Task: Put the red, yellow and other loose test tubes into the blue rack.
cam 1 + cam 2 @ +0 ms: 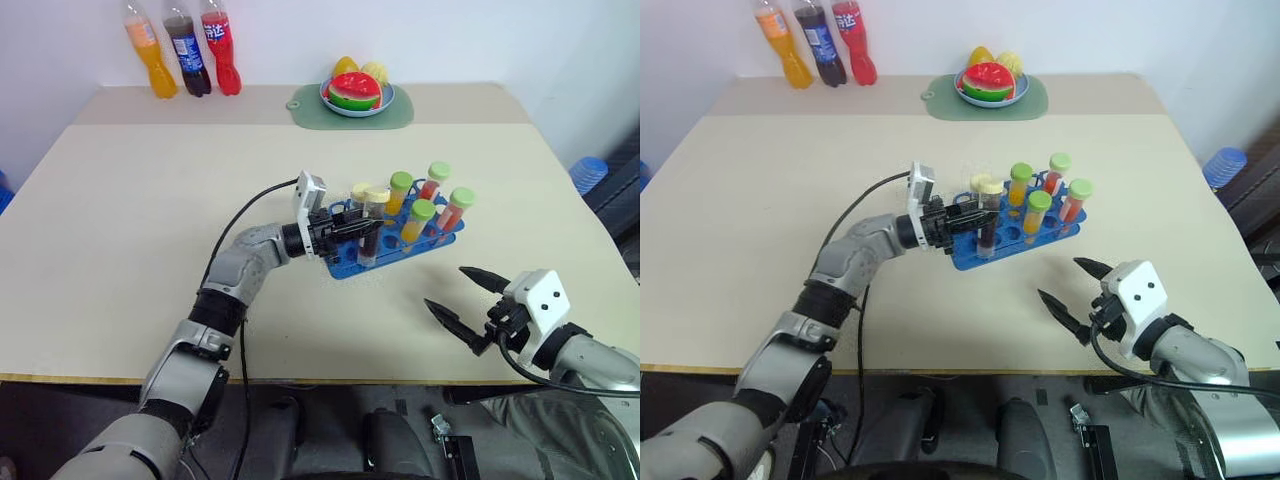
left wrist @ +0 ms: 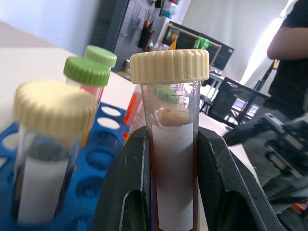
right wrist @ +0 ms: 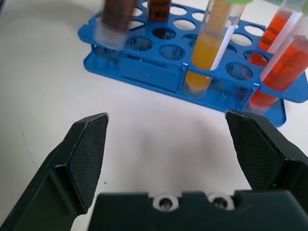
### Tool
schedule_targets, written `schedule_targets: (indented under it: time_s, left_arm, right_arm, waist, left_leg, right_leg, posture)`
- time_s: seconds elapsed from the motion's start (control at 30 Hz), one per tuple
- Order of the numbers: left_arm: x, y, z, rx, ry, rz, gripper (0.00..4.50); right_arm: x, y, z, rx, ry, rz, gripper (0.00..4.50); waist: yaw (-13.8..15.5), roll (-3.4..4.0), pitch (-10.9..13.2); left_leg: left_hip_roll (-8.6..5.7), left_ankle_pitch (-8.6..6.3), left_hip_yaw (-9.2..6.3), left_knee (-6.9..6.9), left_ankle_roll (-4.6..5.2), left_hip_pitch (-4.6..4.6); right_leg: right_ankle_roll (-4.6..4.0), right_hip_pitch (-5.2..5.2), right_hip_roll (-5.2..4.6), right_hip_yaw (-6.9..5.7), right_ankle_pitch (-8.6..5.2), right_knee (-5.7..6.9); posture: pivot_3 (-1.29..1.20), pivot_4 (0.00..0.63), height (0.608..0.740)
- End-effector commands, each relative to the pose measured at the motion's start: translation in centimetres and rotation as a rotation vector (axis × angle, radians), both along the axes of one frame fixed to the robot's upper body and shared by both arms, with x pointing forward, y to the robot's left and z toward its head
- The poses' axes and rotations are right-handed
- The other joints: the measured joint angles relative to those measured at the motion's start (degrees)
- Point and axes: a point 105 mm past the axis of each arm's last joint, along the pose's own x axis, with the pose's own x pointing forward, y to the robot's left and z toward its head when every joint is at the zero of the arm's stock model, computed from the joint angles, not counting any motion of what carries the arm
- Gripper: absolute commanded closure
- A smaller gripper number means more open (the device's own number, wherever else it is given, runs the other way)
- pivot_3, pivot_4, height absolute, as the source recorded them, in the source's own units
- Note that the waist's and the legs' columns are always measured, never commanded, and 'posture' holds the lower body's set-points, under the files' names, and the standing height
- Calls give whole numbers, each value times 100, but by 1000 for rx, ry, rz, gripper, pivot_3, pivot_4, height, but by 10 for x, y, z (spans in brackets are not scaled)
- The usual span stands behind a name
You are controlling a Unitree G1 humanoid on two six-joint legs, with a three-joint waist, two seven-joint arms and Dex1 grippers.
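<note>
I am on the step of putting a dark red test tube (image 1: 368,243) with a cream cap into the blue rack (image 1: 345,265). My left gripper (image 1: 350,236) is pinching this tube between its two black fingers (image 2: 226,178), and the tube is held upright over the near corner of the rack. In the right wrist view its bottom is still in the air above the rack, not yet in a hole.

Next, I think I must push the tube straight down until it sits, then let go gently so it does not tip.

Other tubes with green caps (image 1: 401,181) and one more cream cap (image 2: 54,107) already stand in the rack just beside it.

My right gripper (image 1: 462,297) is spread wide and holds nothing. It hangs over the bare table (image 1: 120,220), near the rack but apart from it.
</note>
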Motion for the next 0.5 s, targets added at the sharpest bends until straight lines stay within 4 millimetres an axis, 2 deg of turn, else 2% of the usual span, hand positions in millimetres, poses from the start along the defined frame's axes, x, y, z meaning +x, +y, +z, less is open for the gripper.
schedule_targets:
  time_s: [0.03, 0.23, 0.5]
  left_arm:
    - [11, 3, -1, 45, -61, 65, 3765]
    - [19, -1, -9, 107, -126, 119, 3765]
    - [5, -9, -30, 211, -260, 37, 3765]
  right_arm:
    - [-3, 2, 12, -14, -64, -5, 209]
    - [0, 4, 11, -7, -68, -12, 209]
    - [0, 2, 6, -8, -55, -22, 209]
  waist:
    - [-4, 0, 0]
    - [-19, 0, 0]
    - [-7, 1, -3]
  left_leg:
    - [0, 0, 0, -1, 0, 0]
    - [2, 0, 1, -2, 0, 2]
    - [2, 0, -1, 3, 0, 13]
  right_leg:
    - [0, 0, 0, 0, 0, 0]
    - [1, -2, 5, 1, 0, 3]
    - [3, 14, 6, 0, 2, 4]
  posture:
    - [0, 150, 740]
    - [0, 150, 740]
    - [0, 150, 740]
